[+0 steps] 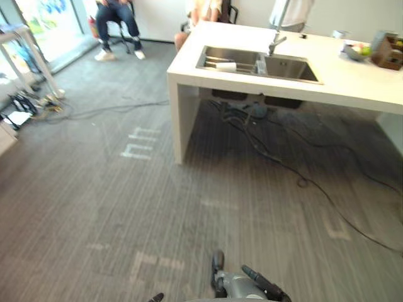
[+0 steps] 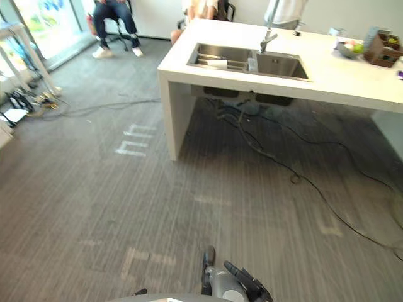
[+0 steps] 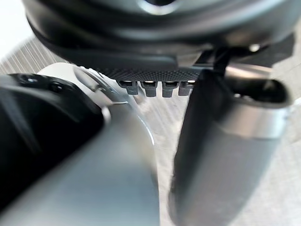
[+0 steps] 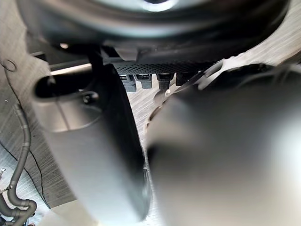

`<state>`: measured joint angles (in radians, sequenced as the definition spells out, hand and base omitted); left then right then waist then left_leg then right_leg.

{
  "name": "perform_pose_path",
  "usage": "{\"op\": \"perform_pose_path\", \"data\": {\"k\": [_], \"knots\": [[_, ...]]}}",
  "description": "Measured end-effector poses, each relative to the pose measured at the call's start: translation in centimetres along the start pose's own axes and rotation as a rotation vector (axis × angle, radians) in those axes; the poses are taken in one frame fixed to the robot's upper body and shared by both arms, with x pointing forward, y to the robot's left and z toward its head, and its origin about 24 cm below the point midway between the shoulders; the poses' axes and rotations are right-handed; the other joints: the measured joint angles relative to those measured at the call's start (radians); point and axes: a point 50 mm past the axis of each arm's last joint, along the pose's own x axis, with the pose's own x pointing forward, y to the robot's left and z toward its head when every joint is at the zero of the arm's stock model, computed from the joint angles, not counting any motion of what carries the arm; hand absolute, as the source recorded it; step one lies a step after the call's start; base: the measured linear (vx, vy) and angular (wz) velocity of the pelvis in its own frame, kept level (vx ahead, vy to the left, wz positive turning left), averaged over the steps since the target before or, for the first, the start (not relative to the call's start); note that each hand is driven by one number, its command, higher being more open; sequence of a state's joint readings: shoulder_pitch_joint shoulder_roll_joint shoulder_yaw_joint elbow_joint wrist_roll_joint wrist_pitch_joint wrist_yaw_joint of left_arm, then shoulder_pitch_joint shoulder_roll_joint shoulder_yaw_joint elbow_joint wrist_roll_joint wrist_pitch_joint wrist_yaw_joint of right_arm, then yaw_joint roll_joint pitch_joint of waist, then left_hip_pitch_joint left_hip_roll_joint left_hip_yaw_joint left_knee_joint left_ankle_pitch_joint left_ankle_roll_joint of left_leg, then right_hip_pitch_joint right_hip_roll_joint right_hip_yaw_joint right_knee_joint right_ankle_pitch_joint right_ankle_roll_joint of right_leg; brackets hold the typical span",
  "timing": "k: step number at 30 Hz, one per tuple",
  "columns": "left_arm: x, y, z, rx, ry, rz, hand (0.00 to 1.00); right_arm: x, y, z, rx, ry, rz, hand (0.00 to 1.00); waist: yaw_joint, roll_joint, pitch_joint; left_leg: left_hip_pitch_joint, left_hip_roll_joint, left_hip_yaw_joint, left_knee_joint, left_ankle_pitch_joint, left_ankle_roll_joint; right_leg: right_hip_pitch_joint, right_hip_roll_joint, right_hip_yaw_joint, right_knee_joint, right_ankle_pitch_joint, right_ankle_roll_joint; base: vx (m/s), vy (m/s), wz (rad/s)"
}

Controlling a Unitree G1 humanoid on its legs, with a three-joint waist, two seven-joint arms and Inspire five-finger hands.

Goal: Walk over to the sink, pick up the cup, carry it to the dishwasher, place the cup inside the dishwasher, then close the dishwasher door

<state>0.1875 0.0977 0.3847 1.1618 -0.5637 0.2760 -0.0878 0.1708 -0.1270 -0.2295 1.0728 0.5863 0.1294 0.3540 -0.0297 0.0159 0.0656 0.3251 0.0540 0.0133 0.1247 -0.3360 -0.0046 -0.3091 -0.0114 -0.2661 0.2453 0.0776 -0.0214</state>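
A white cup lies on its side in the steel sink, which is set in a white counter far ahead of me, with a faucet behind the basin. My right hand hangs low at the bottom of the eye views, well short of the counter, fingers relaxed and holding nothing. The tip of my left hand peeks in at the bottom edge. Its own wrist view shows the left hand with a row of straight fingers and nothing in it. The right hand looks the same.
Grey carpet with pale tape marks lies between me and the counter. Black cables trail under and beside it. A person sits on a chair at the back left, and others are behind the counter. A brown box stands at its right end.
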Motion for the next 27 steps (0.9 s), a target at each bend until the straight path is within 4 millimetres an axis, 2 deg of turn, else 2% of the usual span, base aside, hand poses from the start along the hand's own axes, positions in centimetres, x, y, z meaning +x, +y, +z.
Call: {"op": "perform_pose_path", "data": {"k": [1, 2, 3, 4, 5, 6, 8, 10, 11, 12, 13, 14, 15, 16, 17, 18, 19, 20, 22, 23, 24, 25, 26, 27], "knots": [[0.0, -0.1, 0.1, -0.005, -0.018, -0.001, 1.0, 0.0, 0.0, 0.0, -0.002, 0.012, -0.005, 1.0, 0.005, 0.0, -0.002, -0.033, 0.012, 0.005, 0.106, 0.004, 0.003, 0.008, 0.014, -0.004, 0.014, -0.021, -0.057, 0.7, -0.349, 0.05], [0.0, -0.6, 0.7, -0.007, -0.051, -0.021, 1.0, 0.0, -0.1, 0.1, -0.008, 0.023, -0.009, 1.0, 0.01, 0.01, -0.007, -0.13, 0.046, 0.002, 0.339, 0.04, -0.019, 0.038, 0.047, -0.009, 0.005, -0.052, -0.094, 0.68, -0.375, -0.14], [0.1, -0.9, 0.8, -0.011, -0.059, -0.03, 1.0, 0.0, -0.1, 0.3, -0.011, 0.022, -0.004, 1.0, 0.011, 0.019, -0.015, -0.201, 0.071, -0.004, 0.501, 0.086, -0.066, 0.056, 0.073, -0.008, -0.009, -0.076, -0.1, 0.68, -0.354, -0.14], [0.1, -1.1, 0.9, -0.006, -0.063, -0.036, 1.0, 0.0, 0.1, 0.5, -0.019, 0.019, 0.003, 1.0, 0.012, 0.024, -0.018, -0.251, 0.086, -0.005, 0.61, 0.125, -0.096, 0.074, 0.094, -0.004, -0.025, -0.087, -0.111, 0.47, -0.203, -0.26], [0.1, -1.6, 1.3, 0.003, -0.093, -0.06, 1.0, 0.1, 0.5, 0.8, -0.043, 0.015, 0.019, 1.0, 0.014, 0.033, -0.019, -0.341, 0.123, 0.009, 0.833, 0.151, -0.119, 0.126, 0.138, 0.008, -0.069, -0.1, -0.128, 0.45, -0.173, -0.31], [0.0, -2.1, 2.0, 0.04, -0.133, -0.075, 1.0, 0.3, 0.8, 0.9, -0.065, 0.018, 0.027, 1.0, 0.013, 0.028, -0.008, -0.405, 0.146, 0.03, 1.007, 0.144, -0.107, 0.2, 0.169, 0.021, -0.117, -0.101, -0.13, 0.53, -0.216, -0.27], [-0.1, -2.9, 3.0, 0.122, -0.198, -0.096, 1.0, 0.4, 1.0, 0.6, -0.088, 0.033, 0.022, 1.0, 0.023, 0.007, 0.001, -0.49, 0.134, 0.056, 1.1, 0.132, -0.094, 0.304, 0.188, 0.053, -0.188, -0.11, -0.136, 0.54, -0.224, -0.26], [-0.3, -3.9, 4.1, 0.215, -0.277, -0.126, 1.0, 0.5, 1.2, 0.6, -0.106, 0.035, 0.014, 1.0, 0.042, -0.005, 0.004, -0.576, 0.128, 0.109, 1.032, 0.095, -0.08, 0.376, 0.19, 0.083, -0.235, -0.106, -0.143, 0.44, -0.162, -0.42], [-0.5, -4.9, 4.9, 0.283, -0.338, -0.145, 1.0, 0.6, 1.5, 1.0, -0.112, 0.029, 0.019, 1.0, 0.049, -0.016, 0.022, -0.609, 0.125, 0.161, 0.911, 0.057, -0.057, 0.409, 0.186, 0.106, -0.245, -0.106, -0.142, 0.43, -0.128, -0.49], [-0.6, -5.2, 5.3, 0.326, -0.373, -0.149, 1.0, 0.8, 1.9, 1.2, -0.115, 0.023, 0.026, 1.0, 0.055, -0.014, 0.024, -0.617, 0.117, 0.187, 0.82, 0.048, -0.043, 0.424, 0.181, 0.124, -0.248, -0.109, -0.138, 0.4, -0.081, -0.64], [-0.9, -6.2, 5.9, 0.422, -0.439, -0.156, 1.0, 1.1, 2.7, 2.0, -0.125, 0.0, 0.051, 1.0, 0.061, -0.023, 0.034, -0.616, 0.086, 0.211, 0.605, 0.052, -0.037, 0.449, 0.169, 0.159, -0.259, -0.117, -0.125, 0.37, -0.032, -0.71], [-1.3, -7.5, 6.4, 0.515, -0.514, -0.172, 1.0, 1.4, 3.8, 2.9, -0.132, -0.032, 0.087, 1.0, 0.062, -0.02, 0.039, -0.611, 0.041, 0.211, 0.36, 0.093, -0.036, 0.474, 0.152, 0.19, -0.278, -0.126, -0.115, 0.36, -0.013, -0.7], [-1.6, -8.4, 6.5, 0.555, -0.55, -0.188, 1.0, 1.5, 4.1, 3.2, -0.134, -0.044, 0.101, 1.0, 0.062, -0.017, 0.041, -0.607, 0.018, 0.2, 0.233, 0.137, -0.039, 0.486, 0.145, 0.205, -0.288, -0.131, -0.111, 0.34, 0.02, -0.62], [-2.3, -10.5, 6.8, 0.63, -0.631, -0.238, 1.0, 1.5, 4.7, 3.9, -0.144, -0.072, 0.129, 1.0, 0.067, -0.007, 0.049, -0.624, -0.005, 0.164, 0.066, 0.217, -0.054, 0.505, 0.143, 0.236, -0.304, -0.149, -0.111, 0.31, 0.057, -0.53], [-3.1, -12.7, 6.9, 0.696, -0.713, -0.292, 1.0, 1.6, 5.1, 4.4, -0.147, -0.092, 0.143, 1.0, 0.069, 0.017, 0.056, -0.662, -0.003, 0.145, 0.021, 0.252, -0.062, 0.525, 0.152, 0.255, -0.305, -0.178, -0.123, 0.29, 0.077, -0.45], [-3.4, -13.6, 6.8, 0.734, -0.751, -0.313, 1.0, 1.6, 5.2, 4.6, -0.15, -0.097, 0.145, 1.0, 0.07, 0.027, 0.057, -0.678, 0.001, 0.133, 0.01, 0.267, -0.062, 0.537, 0.158, 0.261, -0.305, -0.196, -0.117, 0.28, 0.119, -0.26], [-4.0, -14.9, 6.6, 0.787, -0.82, -0.334, 1.0, 1.5, 4.9, 4.3, -0.148, -0.091, 0.135, 1.0, 0.068, 0.04, 0.053, -0.691, 0.001, 0.131, -0.004, 0.288, -0.055, 0.556, 0.161, 0.268, -0.302, -0.224, -0.114, 0.34, 0.152, -0.2], [-5.0, -16.3, 6.5, 0.835, -0.919, -0.366, 1.0, 1.4, 4.4, 3.7, -0.14, -0.076, 0.12, 1.0, 0.069, 0.038, 0.051, -0.693, -0.006, 0.13, 0.015, 0.362, -0.029, 0.574, 0.152, 0.285, -0.267, -0.275, -0.103, 0.49, 0.185, -0.25], [-6.9, -18.2, 7.1, 0.881, -1.093, -0.396, 1.0, 1.5, 4.3, 3.0, -0.147, -0.052, 0.111, 1.0, 0.065, 0.03, 0.047, -0.681, -0.041, 0.137, 0.021, 0.458, 0.036, 0.555, 0.115, 0.31, -0.159, -0.348, -0.07, 0.54, 0.145, -0.27], [-8.8, -19.5, 7.6, 0.898, -1.228, -0.425, 1.0, 1.4, 4.0, 2.9, -0.157, -0.043, 0.096, 1.0, 0.057, 0.03, 0.046, -0.656, -0.062, 0.139, -0.02, 0.54, 0.051, 0.534, 0.093, 0.329, -0.082, -0.385, -0.019, 0.74, 0.141, -0.01], [-11.1, -21.0, 8.5, 0.897, -1.375, -0.463, 1.0, 1.3, 3.7, 2.6, -0.152, -0.036, 0.077, 1.0, 0.048, 0.004, 0.047, -0.614, -0.101, 0.14, -0.046, 0.547, 0.071, 0.509, 0.055, 0.32, 0.013, -0.41, 0.027, 0.73, 0.131, 0.09], [-12.3, -21.6, 9.0, 0.891, -1.446, -0.483, 1.0, 1.3, 3.6, 2.3, -0.137, -0.03, 0.071, 1.0, 0.047, -0.001, 0.05, -0.596, -0.111, 0.14, -0.051, 0.531, 0.085, 0.493, 0.049, 0.316, 0.073, -0.404, 0.043, 0.7, 0.115, 0.18], [-14.8, -22.6, 10.1, 0.865, -1.578, -0.514, 1.0, 1.4, 3.8, 2.2, -0.1, -0.043, 0.064, 1.0, 0.045, -0.012, 0.056, -0.543, -0.123, 0.136, -0.048, 0.489, 0.085, 0.476, 0.034, 0.287, 0.197, -0.356, 0.109, 0.54, 0.092, 0.07], [-17.4, -23.1, 11.0, 0.853, -1.717, -0.532, 1.0, 1.4, 4.0, 1.9, -0.077, -0.051, 0.059, 1.0, 0.043, -0.024, 0.048, -0.482, -0.126, 0.133, -0.038, 0.438, 0.082, 0.454, 0.021, 0.222, 0.336, -0.258, 0.13, 0.53, 0.097, 0.06]]}}
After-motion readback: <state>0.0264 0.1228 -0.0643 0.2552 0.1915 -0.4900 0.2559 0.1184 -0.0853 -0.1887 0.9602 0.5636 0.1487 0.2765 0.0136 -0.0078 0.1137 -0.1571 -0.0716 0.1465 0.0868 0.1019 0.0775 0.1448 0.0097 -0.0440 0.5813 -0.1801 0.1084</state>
